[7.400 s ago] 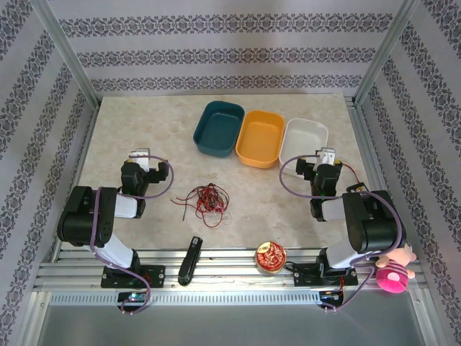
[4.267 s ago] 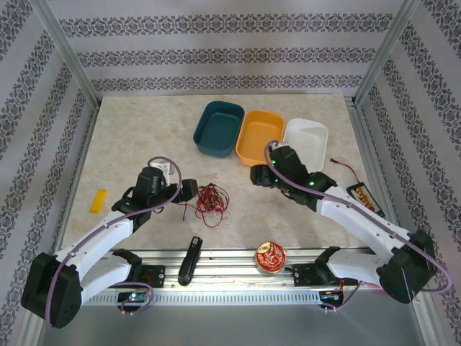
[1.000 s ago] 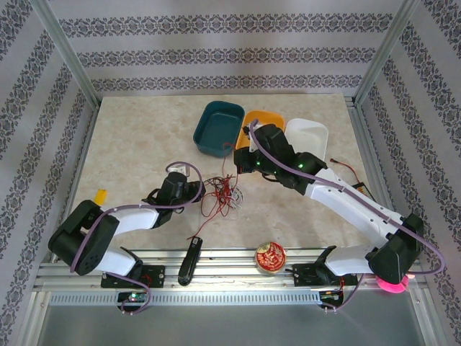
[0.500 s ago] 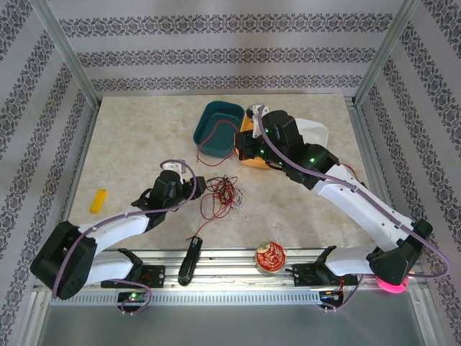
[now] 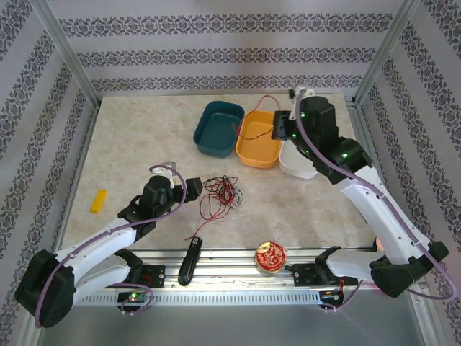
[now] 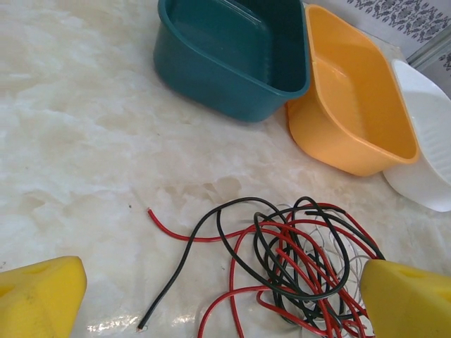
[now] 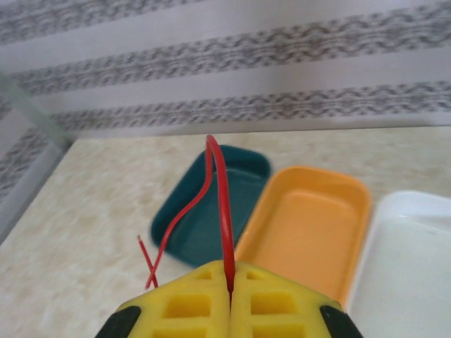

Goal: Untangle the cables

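The cables lie as a tangle point(image 5: 220, 193) of red, black and white strands on the marble table, seen close in the left wrist view as a tangle point(image 6: 303, 260). My left gripper point(image 5: 193, 189) sits just left of it, open; its yellow fingertips point(image 6: 39, 296) stand wide apart and hold nothing. My right gripper point(image 5: 278, 128) hangs above the orange tub, shut on one red cable point(image 5: 248, 112). That red cable point(image 7: 224, 204) rises from between the closed pads point(image 7: 197, 303), arches over and dangles free over the teal tub.
Three tubs stand in a row at the back: teal point(image 5: 216, 128), orange point(image 5: 259, 140), white point(image 5: 297, 164). A black stapler-like object point(image 5: 190, 259) and a round red tin point(image 5: 270, 256) sit by the near rail. A small yellow block point(image 5: 98, 200) lies at the left.
My right gripper has lifted the red cable free of the tangle and carried it back and right over the tubs. My left gripper is still open.
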You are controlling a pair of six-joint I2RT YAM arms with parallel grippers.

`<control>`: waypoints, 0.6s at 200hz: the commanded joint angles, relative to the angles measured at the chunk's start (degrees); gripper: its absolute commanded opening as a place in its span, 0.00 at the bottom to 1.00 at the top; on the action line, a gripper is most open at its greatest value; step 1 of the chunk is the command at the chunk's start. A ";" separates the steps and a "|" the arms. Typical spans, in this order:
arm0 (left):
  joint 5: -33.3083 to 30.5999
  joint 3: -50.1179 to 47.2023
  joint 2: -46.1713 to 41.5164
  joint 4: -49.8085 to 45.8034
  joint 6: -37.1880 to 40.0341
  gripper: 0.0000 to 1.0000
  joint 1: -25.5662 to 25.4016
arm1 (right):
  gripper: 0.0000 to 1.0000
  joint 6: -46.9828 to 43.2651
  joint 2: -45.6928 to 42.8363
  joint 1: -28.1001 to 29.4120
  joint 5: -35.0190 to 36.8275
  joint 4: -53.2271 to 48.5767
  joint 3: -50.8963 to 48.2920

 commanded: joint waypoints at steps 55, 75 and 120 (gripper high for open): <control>-1.54 -1.23 -0.48 -0.70 -0.21 0.99 -0.57 | 0.00 4.58 -4.74 -22.51 -1.38 2.76 -15.25; -1.63 -1.32 -0.29 -0.54 -0.70 1.00 -0.57 | 0.00 5.07 -3.39 -26.65 -2.19 4.32 -18.26; -1.73 -1.89 -0.24 0.00 -1.90 0.99 -0.64 | 0.00 6.82 0.83 -30.75 -5.59 9.00 -21.92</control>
